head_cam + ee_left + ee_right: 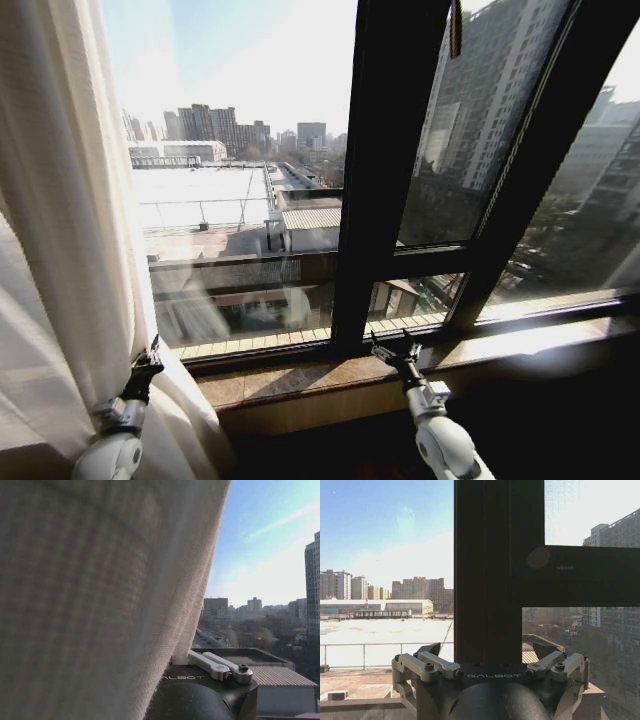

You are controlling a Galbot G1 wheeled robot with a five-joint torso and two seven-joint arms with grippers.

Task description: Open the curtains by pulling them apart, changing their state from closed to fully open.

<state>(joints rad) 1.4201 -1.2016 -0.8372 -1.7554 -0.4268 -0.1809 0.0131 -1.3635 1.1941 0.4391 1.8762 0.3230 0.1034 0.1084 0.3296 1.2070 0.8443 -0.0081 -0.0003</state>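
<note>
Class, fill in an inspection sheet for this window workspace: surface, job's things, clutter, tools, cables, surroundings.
Surface: brown stone window sill, bare.
Job's things: sheer white curtain gathered at the robot's left; glass uncovered across the rest of the view.
Clutter: nothing seen.
Tools: left tool against the curtain's edge, fingers closed; right tool open, above the sill before the dark window frame, holding nothing.
Cables: nothing seen.
Surroundings: sunlit rooftops and city buildings outside.

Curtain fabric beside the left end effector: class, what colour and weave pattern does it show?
The curtain is creamy white with a fine grid-like open weave, clearest in the left wrist view.
</note>
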